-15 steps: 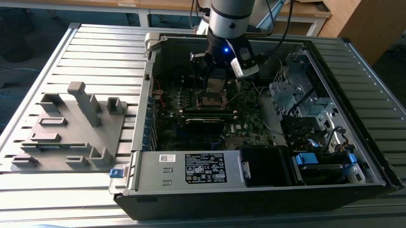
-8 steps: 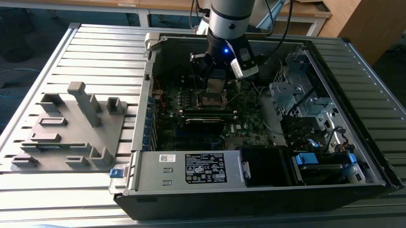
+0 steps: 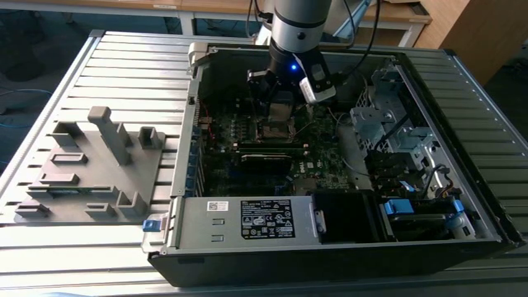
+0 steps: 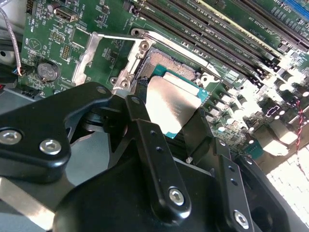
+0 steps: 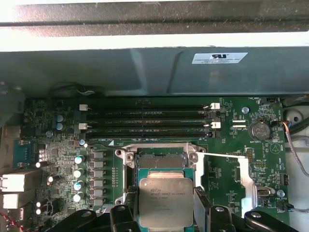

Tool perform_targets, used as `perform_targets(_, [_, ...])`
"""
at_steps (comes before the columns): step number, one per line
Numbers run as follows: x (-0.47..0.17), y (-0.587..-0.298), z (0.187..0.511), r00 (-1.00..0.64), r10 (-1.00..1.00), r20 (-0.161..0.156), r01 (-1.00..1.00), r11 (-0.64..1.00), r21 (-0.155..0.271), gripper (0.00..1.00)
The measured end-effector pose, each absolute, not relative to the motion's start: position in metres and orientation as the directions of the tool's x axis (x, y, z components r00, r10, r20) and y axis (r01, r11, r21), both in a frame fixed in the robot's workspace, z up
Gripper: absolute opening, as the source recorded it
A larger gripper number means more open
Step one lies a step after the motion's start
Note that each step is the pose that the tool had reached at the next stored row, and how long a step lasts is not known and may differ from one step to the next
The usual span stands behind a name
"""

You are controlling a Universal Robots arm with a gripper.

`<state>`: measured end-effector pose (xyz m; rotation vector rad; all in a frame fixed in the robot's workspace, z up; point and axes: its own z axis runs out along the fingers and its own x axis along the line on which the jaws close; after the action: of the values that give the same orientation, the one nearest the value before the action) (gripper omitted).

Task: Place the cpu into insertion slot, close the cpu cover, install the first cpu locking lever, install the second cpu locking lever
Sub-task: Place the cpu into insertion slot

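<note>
In the upper middle of the exterior view, the gripper [image 3: 281,114] reaches into the open computer case [image 3: 330,267]. Its 2 fingers [image 5: 125,217] clamp the cpu [image 5: 165,202], which is tilted over part of the insertion slot [image 5: 161,157]. I cannot tell whether they touch. The cpu cover [image 5: 246,176] lies swung open beside the slot.

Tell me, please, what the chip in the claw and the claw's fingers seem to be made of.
The thin square silvery cpu chip: a matte metal lid, judging by its dull grey sheen, on a green board-like base that shows at its edges. The black claw fingers: probably painted or anodised metal, possibly hard plastic. They are smooth satin black, with bolt heads set in them.
</note>
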<state>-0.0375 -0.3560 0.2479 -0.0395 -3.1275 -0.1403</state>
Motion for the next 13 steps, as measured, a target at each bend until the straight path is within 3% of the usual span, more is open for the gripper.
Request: perform_targets(13, [-0.0375, -0.3560, 0.2433, -1.000, 0.025, 0.012, 0.026, 0.996, 0.090, 0.54])
